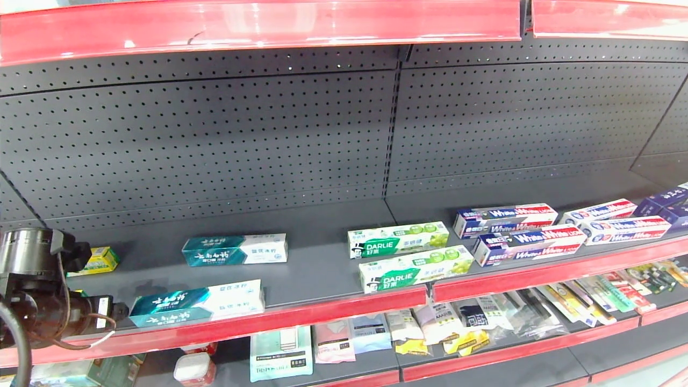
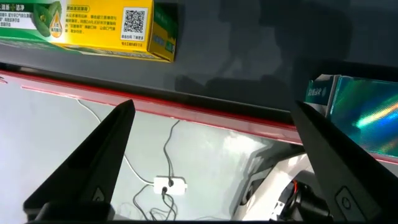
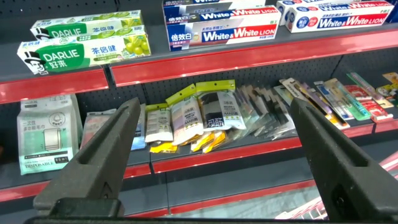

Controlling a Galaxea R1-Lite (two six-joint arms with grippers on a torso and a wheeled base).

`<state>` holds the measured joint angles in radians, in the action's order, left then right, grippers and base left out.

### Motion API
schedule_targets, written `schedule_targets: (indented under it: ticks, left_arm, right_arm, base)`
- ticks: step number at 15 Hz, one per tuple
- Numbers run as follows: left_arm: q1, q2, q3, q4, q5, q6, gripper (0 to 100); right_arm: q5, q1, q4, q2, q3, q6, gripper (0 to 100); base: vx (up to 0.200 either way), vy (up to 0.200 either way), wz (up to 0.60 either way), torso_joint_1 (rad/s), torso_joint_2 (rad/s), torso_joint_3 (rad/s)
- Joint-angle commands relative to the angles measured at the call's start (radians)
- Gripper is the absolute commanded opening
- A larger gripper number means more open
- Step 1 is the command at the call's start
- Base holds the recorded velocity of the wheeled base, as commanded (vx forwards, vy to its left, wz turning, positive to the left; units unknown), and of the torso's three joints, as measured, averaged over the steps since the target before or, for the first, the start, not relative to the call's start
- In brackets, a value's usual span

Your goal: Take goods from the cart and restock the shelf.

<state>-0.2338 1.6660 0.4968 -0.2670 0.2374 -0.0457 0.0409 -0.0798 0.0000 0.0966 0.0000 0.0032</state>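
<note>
While the left arm point(image 1: 37, 301) hung at the near left end of the shelf point(image 1: 322, 269), the left gripper point(image 2: 212, 104) stood with both dark fingers spread wide and nothing between them, facing the shelf's red front rail point(image 2: 186, 112). Just past that rail a yellow-green box point(image 2: 93, 28) lay flat on the grey board, and the corner of a teal-and-white toothpaste box point(image 2: 354, 109) showed near the other finger. On the same board, seen from the head, two teal-and-white toothpaste boxes point(image 1: 235, 249) lay one behind the other. Two green-and-white boxes point(image 1: 398, 239) lay near the middle, and four blue, red and white boxes point(image 1: 529, 245) lay in two pairs farther right, with dark blue boxes point(image 1: 666, 201) at the far right edge. The right gripper point(image 3: 214, 101) was likewise wide apart and held nothing. It faced the lower shelf point(image 3: 236, 152), where small hanging packets point(image 3: 205, 112) lay overlapping, with a white pouch point(image 3: 50, 134) to one side and toothbrush packs point(image 3: 348, 96) to the other. A white cable and power strip point(image 2: 169, 183) lay on the pale floor below the left gripper.
</note>
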Motion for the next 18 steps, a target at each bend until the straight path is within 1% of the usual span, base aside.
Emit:
schedule_targets:
  ticks: [1,3,5,11,18]
  left_arm:
    - [0.001,0.001,0.002,0.0,0.0,0.001,100]
    - [0.005,0.001,0.0,0.0,0.0,0.001,100]
    - [0.024,0.001,-0.003,-0.004,0.002,0.003,100]
    - [0.056,-0.002,-0.004,-0.017,0.003,0.004,100]
    - [0.082,-0.002,-0.004,-0.017,0.02,0.004,100]
  right_arm:
    - [0.001,0.0,0.0,0.002,0.0,0.0,100]
    - [0.001,0.0,0.0,0.002,0.0,0.0,100]
    - [0.001,0.0,0.0,0.002,0.0,0.0,100]
    - [0.001,0.0,0.0,0.002,0.0,0.0,100]
    - [0.001,0.0,0.0,0.002,0.0,0.0,100]
  base:
    - [0.0,0.0,0.0,0.0,0.0,0.0]
    - [0.0,0.0,0.0,0.0,0.0,0.0]
    - [0.0,0.0,0.0,0.0,0.0,0.0]
    - [0.0,0.0,0.0,0.0,0.0,0.0]
    - [0.0,0.0,0.0,0.0,0.0,0.0]
